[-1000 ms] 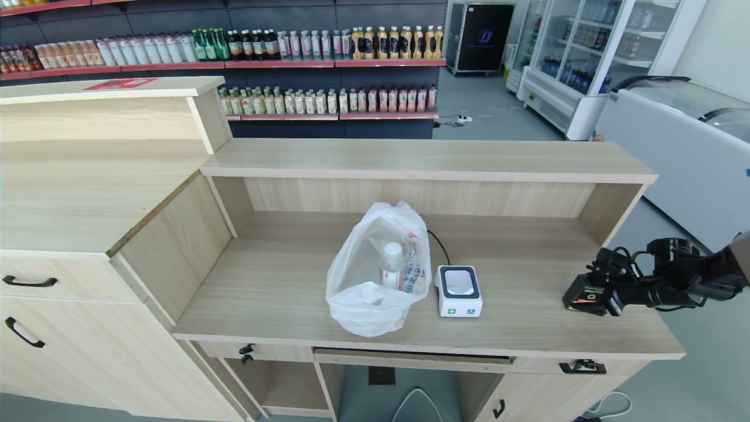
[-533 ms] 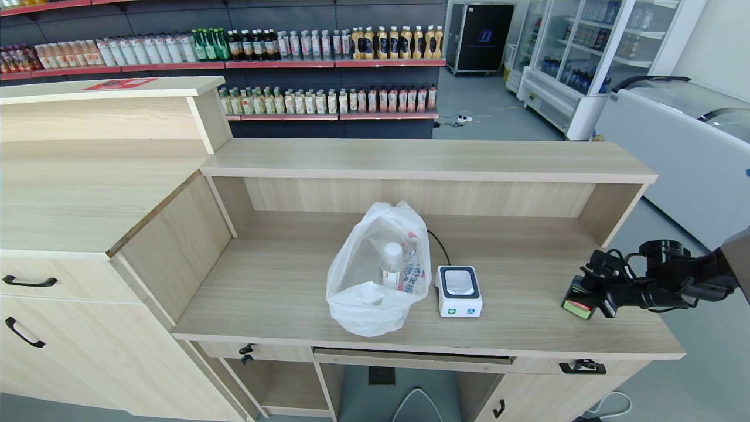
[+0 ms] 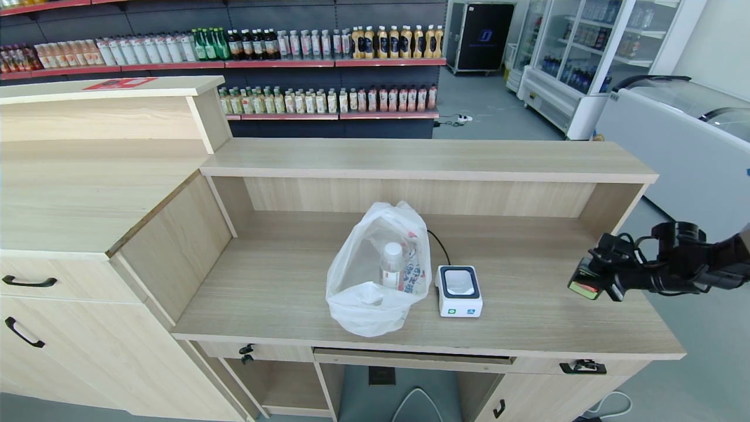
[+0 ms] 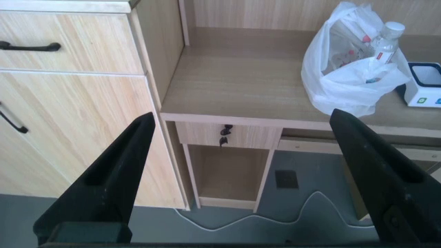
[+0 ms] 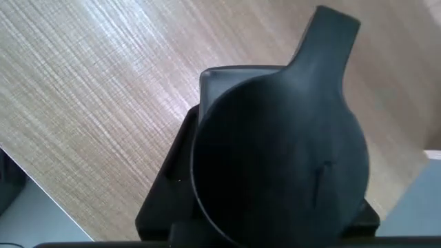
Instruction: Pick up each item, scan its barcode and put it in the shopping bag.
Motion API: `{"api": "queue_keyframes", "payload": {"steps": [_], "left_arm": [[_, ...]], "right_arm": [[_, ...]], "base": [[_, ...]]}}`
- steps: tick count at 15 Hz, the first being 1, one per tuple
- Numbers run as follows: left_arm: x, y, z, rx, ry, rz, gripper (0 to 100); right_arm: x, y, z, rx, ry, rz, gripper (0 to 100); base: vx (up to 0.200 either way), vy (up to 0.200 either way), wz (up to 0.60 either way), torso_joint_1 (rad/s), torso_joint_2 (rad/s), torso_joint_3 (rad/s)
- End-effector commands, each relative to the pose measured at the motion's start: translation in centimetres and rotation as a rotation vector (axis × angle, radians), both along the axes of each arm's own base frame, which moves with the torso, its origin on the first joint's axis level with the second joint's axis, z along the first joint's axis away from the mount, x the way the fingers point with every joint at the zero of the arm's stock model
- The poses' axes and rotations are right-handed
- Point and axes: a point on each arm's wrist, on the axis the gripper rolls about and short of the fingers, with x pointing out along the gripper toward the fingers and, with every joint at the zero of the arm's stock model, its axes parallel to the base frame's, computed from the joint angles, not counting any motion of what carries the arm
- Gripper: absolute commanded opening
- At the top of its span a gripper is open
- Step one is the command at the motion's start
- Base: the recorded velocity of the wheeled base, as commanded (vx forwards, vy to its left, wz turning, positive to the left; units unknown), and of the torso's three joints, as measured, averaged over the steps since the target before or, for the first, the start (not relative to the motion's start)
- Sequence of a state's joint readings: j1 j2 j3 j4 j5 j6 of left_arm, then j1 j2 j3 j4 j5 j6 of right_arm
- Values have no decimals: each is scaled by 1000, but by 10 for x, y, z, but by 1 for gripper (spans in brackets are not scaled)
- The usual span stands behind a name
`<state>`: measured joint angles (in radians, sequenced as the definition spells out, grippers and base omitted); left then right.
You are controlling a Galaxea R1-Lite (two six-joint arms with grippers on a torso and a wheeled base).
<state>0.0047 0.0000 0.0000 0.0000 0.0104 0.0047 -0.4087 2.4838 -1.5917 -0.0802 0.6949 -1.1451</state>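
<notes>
A white plastic shopping bag (image 3: 375, 281) stands open on the wooden counter (image 3: 527, 328), with a clear bottle (image 3: 391, 264) upright inside it. Just right of the bag lies the white barcode scanner (image 3: 460, 290). My right gripper (image 3: 593, 282) hovers over the counter's right end, shut on a small dark item (image 3: 586, 286) with a red and green end. That dark item (image 5: 275, 158) looms close in the right wrist view. My left gripper (image 4: 241, 189) hangs open above counter height, off to the left of the bag (image 4: 351, 65) and the scanner (image 4: 424, 83).
A raised shelf ledge (image 3: 428, 158) runs along the counter's back. A taller cabinet with drawers (image 3: 64, 281) adjoins on the left. A cable (image 3: 438, 243) leads back from the scanner. Bare counter lies between scanner and right gripper.
My right gripper has risen a little above the counter's right end with the dark item in it. The bag, bottle and scanner have stayed put.
</notes>
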Motion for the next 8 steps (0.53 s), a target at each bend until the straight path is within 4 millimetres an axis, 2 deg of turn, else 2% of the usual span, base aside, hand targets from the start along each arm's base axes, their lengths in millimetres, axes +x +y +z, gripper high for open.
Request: {"api": "queue_keyframes", "payload": {"steps": [1, 2, 3, 4, 5, 6, 8], "left_arm": [[0, 0, 0, 0, 0, 0, 100], [0, 0, 0, 0, 0, 0, 100], [0, 0, 0, 0, 0, 0, 100], [0, 0, 0, 0, 0, 0, 100], [0, 0, 0, 0, 0, 0, 100], [0, 0, 0, 0, 0, 0, 100], [0, 0, 0, 0, 0, 0, 100]], "right_arm": [[-45, -5, 88, -60, -122, -44, 0], [-65, -6, 108, -94, -152, -51, 0], [-97, -9, 133, -167, -198, -61, 0], [-148, -9, 165, -315, -274, -64, 0], [-188, -3, 186, -440, -338, -63, 0], [-223, 4, 202, -548, -418, -30, 0], [-256, 29, 211, -668, -617, 167, 0]], "base": [[0, 0, 0, 0, 0, 0], [0, 0, 0, 0, 0, 0], [0, 0, 0, 0, 0, 0], [0, 0, 0, 0, 0, 0], [0, 0, 0, 0, 0, 0], [0, 0, 0, 0, 0, 0], [0, 0, 0, 0, 0, 0]]}}
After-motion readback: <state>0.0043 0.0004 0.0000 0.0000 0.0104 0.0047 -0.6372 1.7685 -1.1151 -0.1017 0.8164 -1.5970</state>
